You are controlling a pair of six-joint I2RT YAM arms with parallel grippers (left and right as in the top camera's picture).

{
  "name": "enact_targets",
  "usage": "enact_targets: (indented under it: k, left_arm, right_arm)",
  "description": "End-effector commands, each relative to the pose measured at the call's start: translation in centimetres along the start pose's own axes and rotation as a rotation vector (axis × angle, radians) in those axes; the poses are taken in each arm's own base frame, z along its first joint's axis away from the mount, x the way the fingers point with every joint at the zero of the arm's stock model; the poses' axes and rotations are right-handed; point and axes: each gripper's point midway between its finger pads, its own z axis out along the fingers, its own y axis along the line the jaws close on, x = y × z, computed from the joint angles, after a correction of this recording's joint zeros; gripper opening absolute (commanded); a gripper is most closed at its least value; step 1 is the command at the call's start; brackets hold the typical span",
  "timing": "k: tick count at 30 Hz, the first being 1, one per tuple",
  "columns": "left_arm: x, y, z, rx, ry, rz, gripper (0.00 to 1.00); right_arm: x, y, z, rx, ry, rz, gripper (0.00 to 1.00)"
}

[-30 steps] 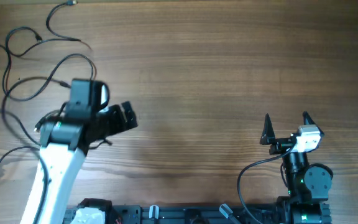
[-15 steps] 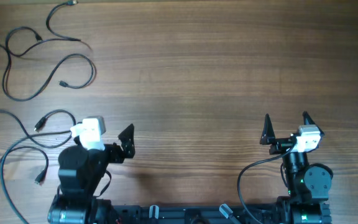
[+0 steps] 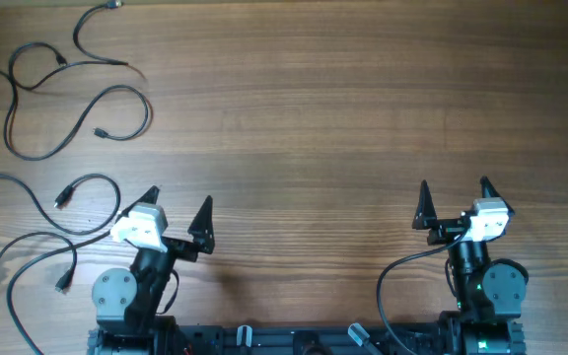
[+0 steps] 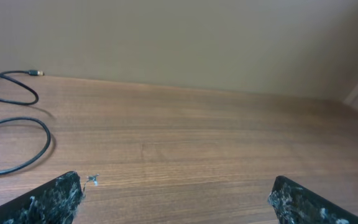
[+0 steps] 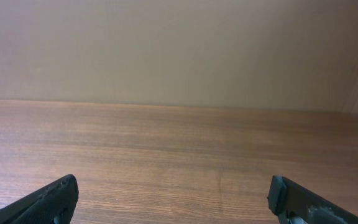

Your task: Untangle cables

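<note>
Your cables (image 3: pixel 70 136) lie loose on the table (image 3: pixel 314 118), all to the left of the left gripper (image 3: pixel 177 202), and none touches it. The nearest strand loops just beside that gripper's left finger and ends in a small plug. Other strands curl farther ahead of the gripper and to its left, up to the table's far edge. In the left wrist view you see two black curves of the cables (image 4: pixel 47 138) ahead and to the left of the left gripper (image 4: pixel 174 180), one ending in a metallic tip. The left gripper's jaws stand wide apart and hold nothing. Well to its right, the right gripper (image 3: pixel 455 187) (image 5: pixel 173 180) is spread just as wide and is also empty.
</note>
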Motion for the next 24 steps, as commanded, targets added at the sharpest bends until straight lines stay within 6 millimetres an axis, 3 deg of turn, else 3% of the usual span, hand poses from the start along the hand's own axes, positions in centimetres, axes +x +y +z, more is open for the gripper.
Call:
enact_targets:
  k: [1,8,13,17,21,24]
  left_arm:
    - [0.4,-0.1,0.3,0.024,-0.036,0.042,1.0]
    - [0.2,0.2,0.9,0.023,-0.119,0.062,1.0]
    - [0.0,2.2,0.8,-0.091,-0.13,0.054,1.0]
    - [1.8,3.3,0.9,-0.139,-0.058,0.037,1.0]
    - [1.9,4.8,0.6,-0.231,-0.057,0.058,1.0]
    - [2.0,4.5,0.7,-0.218,-0.045,0.14,1.0]
  right_arm:
    - [-0.2,-0.2,0.0,0.011,-0.01,-0.002,1.0]
    - [-0.2,-0.2,0.0,0.011,-0.01,-0.002,1.0]
    - [-0.2,-0.2,0.0,0.011,-0.01,-0.002,1.0]
    - [-0.2,-0.2,0.0,0.011,-0.01,-0.003,1.0]
    - [-0.2,-0.2,0.0,0.011,-0.01,-0.002,1.0]
    - [-0.2,-0.2,0.0,0.011,-0.01,-0.002,1.0]
